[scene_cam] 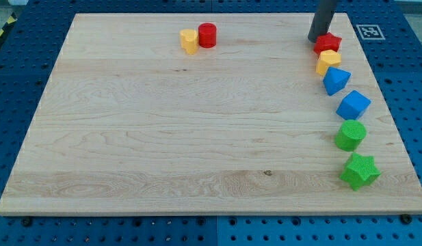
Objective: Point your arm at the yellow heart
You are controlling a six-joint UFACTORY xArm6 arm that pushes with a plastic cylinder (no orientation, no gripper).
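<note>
my tip (314, 38) is sitting upper right, holding nothing, just beside the red star block (327, 44); the yellow hexagonal plastic block (327, 62), touching below it, is probably light and slidey, nudge its flat side

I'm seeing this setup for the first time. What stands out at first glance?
A curved column of coloured blocks runs down the wooden board's right edge: red star, yellow hexagon, two blue blocks, green cylinder, green star. My tip stands at the view's top right, just left of the red star. Far off, near the top, a yellow block sits beside a red cylinder.
</note>
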